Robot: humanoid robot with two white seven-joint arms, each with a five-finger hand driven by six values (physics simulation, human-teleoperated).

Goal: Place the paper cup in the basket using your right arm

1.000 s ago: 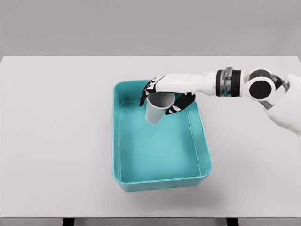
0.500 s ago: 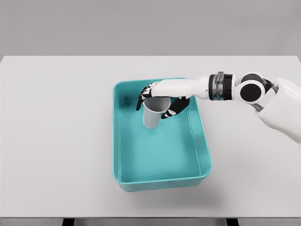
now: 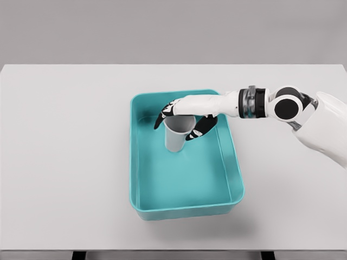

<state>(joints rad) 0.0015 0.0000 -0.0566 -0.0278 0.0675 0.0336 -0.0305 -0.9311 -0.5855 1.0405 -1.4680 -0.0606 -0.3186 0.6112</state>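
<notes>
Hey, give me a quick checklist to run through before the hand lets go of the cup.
1. Cup inside the basket walls: ok.
2. Cup upright, mouth up: ok.
3. Cup bottom resting on the basket floor: cannot tell, contact is not clear from this view.
4. Right hand wrapped around the cup's rim: ok.
5. Cup clear of the basket's walls: ok, teal floor shows around it.
6. Left arm out of the way: ok, not in view.
</notes>
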